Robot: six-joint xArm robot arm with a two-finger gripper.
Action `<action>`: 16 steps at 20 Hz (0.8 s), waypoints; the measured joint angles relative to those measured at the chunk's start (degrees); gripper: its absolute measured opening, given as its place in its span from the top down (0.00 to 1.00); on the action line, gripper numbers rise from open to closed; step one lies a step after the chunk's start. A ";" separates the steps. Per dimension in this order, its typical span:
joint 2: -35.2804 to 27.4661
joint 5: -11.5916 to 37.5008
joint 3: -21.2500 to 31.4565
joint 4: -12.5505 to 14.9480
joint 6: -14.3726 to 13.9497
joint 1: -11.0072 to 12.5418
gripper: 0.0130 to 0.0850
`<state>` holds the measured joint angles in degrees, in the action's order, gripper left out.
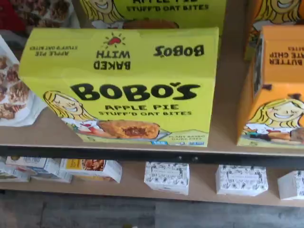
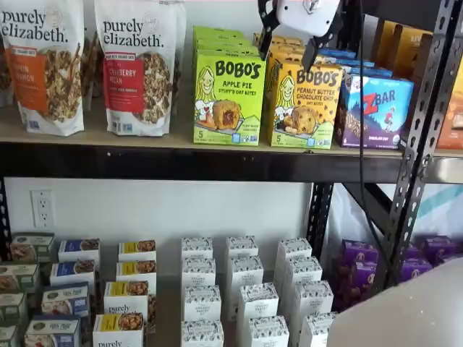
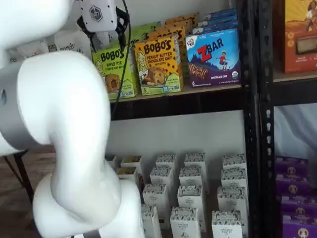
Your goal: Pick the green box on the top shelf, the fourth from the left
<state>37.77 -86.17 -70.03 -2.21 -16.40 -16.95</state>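
- I'm looking at a black steel rack against a white wall; the top shelf is a tan board on a black rail, with a lower shelf of small white boxes under it.
- The green box stands at the front edge of that board, upright, reading "BOBO'S Apple Pie Stuff'd Oat Bites"; more green boxes line up behind it.
- From the wrist view I read "Baked with" on its top flap, and a cartoon blonde girl on the front.
- Across a gap on its right side is an orange Bobo's box, "Peanut Butter Chocolate Chip"; right of that, a blue ZBar box.
- To its left stand two "purely elizabeth." bags; their small print is too blurred for me.
- The gripper hangs above the boxes, its white body cut off at the frame's top, its two black fingers plainly apart and holding nothing.
- In a shelf view the white arm hides the rack's left half.
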 joint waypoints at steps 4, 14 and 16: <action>-2.66 0.43 -2.27 0.47 -0.61 -0.64 0.00; -5.82 0.63 -5.06 0.38 -0.70 -0.72 0.00; -6.00 0.77 -5.21 0.43 -0.68 -0.71 0.00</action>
<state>31.77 -85.41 -75.23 -1.78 -17.08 -17.66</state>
